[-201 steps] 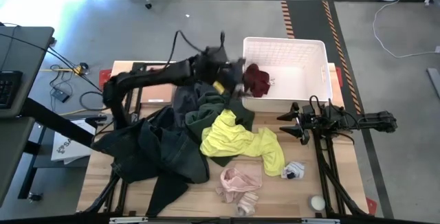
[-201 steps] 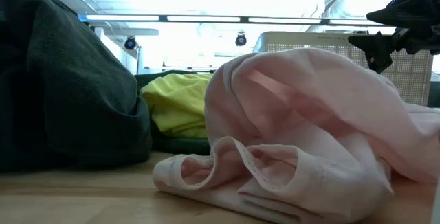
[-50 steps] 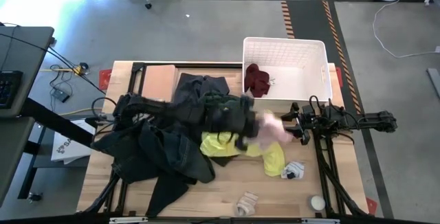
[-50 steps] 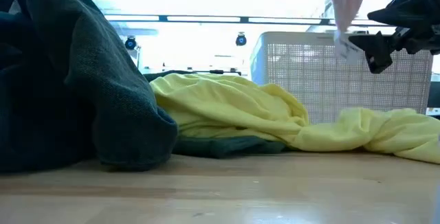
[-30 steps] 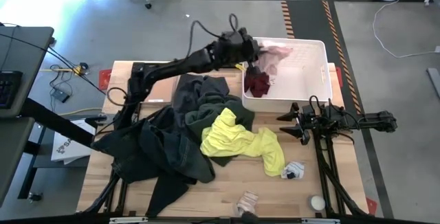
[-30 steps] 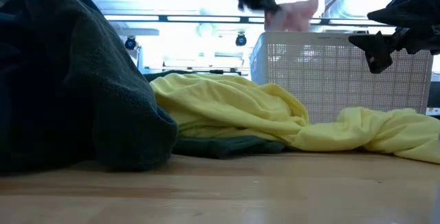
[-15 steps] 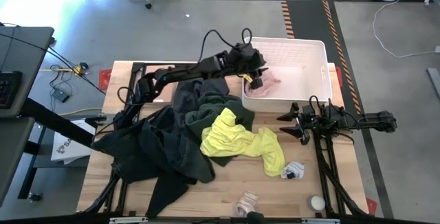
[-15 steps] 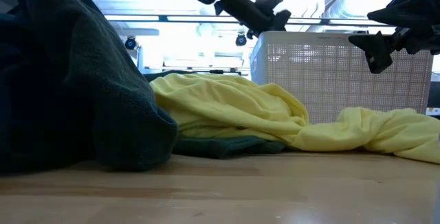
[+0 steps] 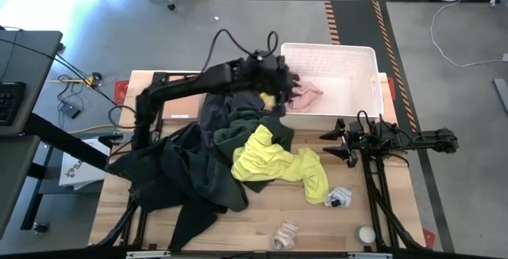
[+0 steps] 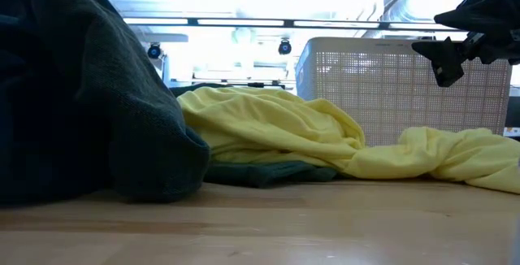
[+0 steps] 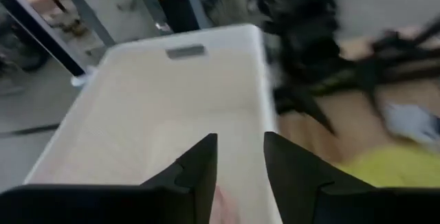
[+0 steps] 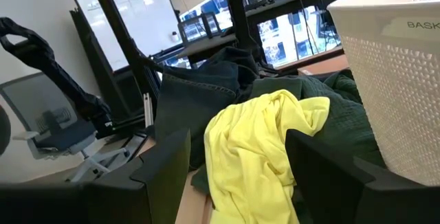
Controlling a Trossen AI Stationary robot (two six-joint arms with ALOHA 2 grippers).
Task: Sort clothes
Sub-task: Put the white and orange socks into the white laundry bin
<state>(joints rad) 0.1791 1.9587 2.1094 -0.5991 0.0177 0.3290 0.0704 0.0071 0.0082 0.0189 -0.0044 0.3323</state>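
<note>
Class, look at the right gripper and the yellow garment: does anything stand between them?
Nothing visible does. The right gripper, open, faces the yellow garment across bare table; the basket stands off to one side.

The high view looks straight down on the whole table [image 9: 262,215] from above. The low view sits at tabletop height near the front edge, facing level toward the far edge, very close to the neon yellow garment [image 10: 268,131]. The left wrist view looks down into the white basket [image 11: 158,107] from close by. The right wrist view faces across the table, beside the basket wall. All 4 views share the basket and the yellow garment.
</note>
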